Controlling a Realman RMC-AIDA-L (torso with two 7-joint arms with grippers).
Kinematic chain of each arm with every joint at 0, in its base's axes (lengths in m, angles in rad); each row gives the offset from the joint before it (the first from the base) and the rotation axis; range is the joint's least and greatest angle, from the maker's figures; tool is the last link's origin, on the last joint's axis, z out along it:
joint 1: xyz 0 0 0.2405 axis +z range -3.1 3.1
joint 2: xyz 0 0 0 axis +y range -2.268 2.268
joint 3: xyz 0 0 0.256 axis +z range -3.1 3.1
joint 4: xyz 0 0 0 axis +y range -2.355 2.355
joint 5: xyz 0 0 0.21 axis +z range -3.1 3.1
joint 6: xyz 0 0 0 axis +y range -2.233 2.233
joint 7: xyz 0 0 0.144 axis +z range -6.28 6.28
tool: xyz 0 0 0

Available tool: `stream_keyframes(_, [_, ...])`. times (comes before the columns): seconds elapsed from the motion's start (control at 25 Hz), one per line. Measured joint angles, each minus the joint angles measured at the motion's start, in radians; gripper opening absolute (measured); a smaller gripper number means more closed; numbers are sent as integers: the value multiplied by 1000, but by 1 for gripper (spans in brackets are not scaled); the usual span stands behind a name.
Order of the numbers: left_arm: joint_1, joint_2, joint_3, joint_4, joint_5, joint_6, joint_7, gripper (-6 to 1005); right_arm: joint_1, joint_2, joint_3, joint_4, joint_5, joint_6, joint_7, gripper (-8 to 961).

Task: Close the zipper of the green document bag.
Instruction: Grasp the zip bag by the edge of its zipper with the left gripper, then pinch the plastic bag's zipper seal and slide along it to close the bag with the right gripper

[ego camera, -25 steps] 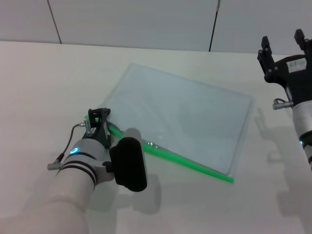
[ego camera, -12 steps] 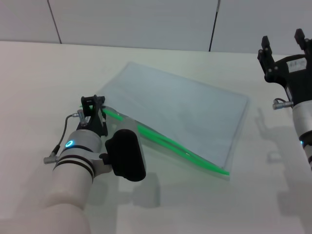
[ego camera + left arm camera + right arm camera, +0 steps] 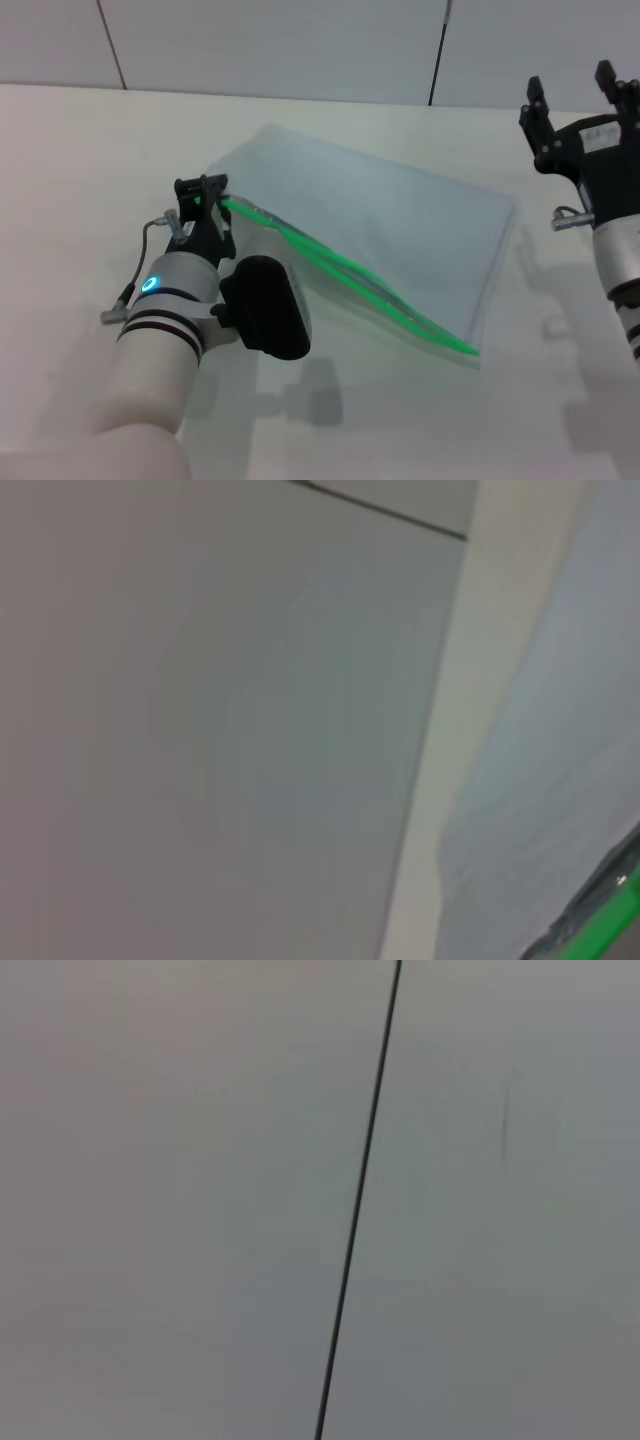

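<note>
Green zipper (image 3: 340, 268) edge lifted—left claw (image 3: 203, 192) seemingly gripping

The left gripper (image 3: 201, 196) is covering the near-left end of the zipper (image 3: 345, 272), hiding any slider and its own finger gap. The head view's edge is cutting off the right gripper (image 3: 572, 92).
</note>
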Motion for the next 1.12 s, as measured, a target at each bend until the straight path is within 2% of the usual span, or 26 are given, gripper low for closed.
stream_keyframes(0.44, [1,1,0,7,86,-44,-66,57,0,-6,-53,-18,-5,-19,0,650])
stream_keyframes(0.8, [2,3,-1,7,139,-69,-93,57,7,-8,-157,-13,-7,-21,0,649])
stream_keyframes(1.12, [3,5,-2,6,163,-89,-102,57,33,-16,-225,-68,-11,-147,-5,647])
